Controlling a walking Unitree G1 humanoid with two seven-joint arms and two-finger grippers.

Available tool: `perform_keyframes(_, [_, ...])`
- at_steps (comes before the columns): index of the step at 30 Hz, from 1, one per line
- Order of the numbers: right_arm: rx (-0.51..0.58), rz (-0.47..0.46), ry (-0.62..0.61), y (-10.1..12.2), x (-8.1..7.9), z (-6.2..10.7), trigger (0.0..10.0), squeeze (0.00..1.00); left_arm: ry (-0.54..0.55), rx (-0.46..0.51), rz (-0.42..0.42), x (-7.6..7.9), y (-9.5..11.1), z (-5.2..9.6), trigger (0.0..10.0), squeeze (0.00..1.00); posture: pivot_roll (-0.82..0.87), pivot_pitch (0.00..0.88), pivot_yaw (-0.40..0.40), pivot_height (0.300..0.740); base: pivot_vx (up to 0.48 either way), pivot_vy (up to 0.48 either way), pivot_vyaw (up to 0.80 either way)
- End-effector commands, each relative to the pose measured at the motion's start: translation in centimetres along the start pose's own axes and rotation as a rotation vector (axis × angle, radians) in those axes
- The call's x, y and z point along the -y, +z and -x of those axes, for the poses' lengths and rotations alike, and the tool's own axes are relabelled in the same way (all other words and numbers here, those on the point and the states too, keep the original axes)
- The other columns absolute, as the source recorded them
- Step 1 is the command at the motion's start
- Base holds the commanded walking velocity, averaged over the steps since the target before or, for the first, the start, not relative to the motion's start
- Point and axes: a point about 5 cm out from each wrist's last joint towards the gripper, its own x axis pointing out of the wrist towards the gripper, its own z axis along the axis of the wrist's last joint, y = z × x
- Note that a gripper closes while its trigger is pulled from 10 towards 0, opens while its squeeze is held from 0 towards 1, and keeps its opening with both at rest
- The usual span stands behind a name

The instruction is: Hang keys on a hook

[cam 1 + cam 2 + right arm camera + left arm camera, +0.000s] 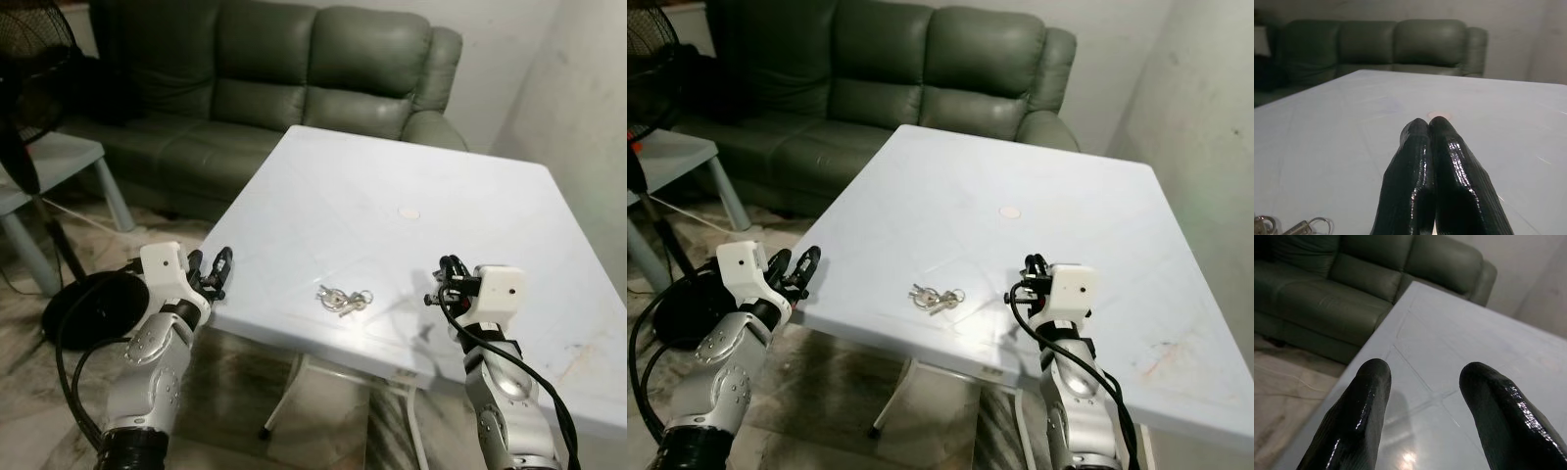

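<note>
Keys lie flat on the white bench, lower centre of frame, near its front edge. Left gripper at lower left, just off the bench corner, fingers spread wide, holding nothing. Right gripper at lower right over the bench, fingers pressed together, empty. Green sofa across the top.

Table top open all around keys; sofa behind, fan probably beyond left corner.
</note>
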Motion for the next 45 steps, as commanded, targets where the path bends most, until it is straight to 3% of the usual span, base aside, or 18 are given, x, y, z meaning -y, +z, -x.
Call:
perform_keyframes(1, [0.002,0.014,-0.031,0.32,0.89,0.18,10.0,0.00,-0.024,0.007,0.008,1.06,0.24,-0.30,10.0,0.00,0.04,0.000,-0.045,0.740,0.000,0.000,-0.76])
perform_keyframes(39, [-0.031,0.008,-0.030,-0.07,0.18,0.11,10.0,0.00,-0.022,0.003,0.021,1.47,0.45,-0.85,10.0,0.00,0.04,0.000,-0.037,0.740,0.000,0.000,-0.76])
perform_keyframes(45, [-0.031,0.005,-0.025,-0.12,0.01,0.15,10.0,0.00,-0.013,-0.003,0.017,1.47,0.41,-0.89,10.0,0.00,0.04,0.000,-0.036,0.740,0.000,0.397,-0.76])
